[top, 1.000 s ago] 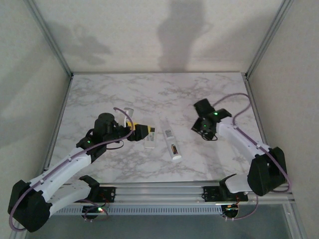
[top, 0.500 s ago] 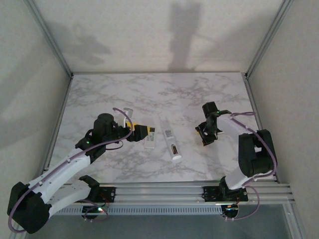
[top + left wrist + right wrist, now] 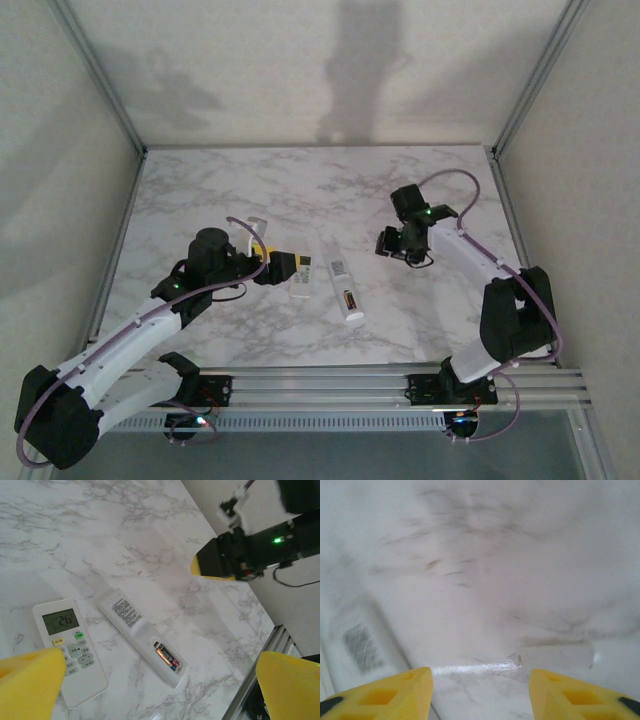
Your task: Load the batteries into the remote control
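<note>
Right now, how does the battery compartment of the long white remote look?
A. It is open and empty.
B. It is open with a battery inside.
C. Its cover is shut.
B: in the left wrist view the long remote lies face down, and a battery with an orange band sits in its open compartment.

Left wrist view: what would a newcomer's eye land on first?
The remote control lies face down on the marble table, its compartment open and batteries showing inside. Just left of it in that view sits a shorter remote whose display reads 26. In the right wrist view, the right pincer hovers open over blurred marble.
</note>
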You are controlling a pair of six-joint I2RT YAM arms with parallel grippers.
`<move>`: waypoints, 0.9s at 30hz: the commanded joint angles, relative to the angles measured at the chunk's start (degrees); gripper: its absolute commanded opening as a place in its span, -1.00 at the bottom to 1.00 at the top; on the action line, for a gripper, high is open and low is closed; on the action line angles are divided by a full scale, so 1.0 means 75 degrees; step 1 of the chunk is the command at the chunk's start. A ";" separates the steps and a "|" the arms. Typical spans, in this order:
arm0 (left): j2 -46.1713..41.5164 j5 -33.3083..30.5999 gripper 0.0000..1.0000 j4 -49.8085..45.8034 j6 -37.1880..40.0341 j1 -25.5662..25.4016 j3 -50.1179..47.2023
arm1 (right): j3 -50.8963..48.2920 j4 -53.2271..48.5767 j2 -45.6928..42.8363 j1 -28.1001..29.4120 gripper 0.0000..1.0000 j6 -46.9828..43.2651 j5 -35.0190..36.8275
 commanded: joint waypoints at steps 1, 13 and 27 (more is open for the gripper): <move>-0.0067 -0.0039 0.95 0.0125 0.0143 0.0055 -0.0040 | 0.0054 -0.1389 0.0195 0.0131 0.07 -0.5097 0.0470; -0.0222 -0.0111 0.94 -0.0017 0.0176 0.0055 -0.0051 | 0.0051 -0.1252 0.1774 0.0279 0.09 -0.7827 0.0903; -0.0099 -0.0216 0.94 -0.0057 0.0222 0.0058 -0.0070 | 0.0171 -0.1133 0.2577 0.0320 -0.22 -0.8234 0.0801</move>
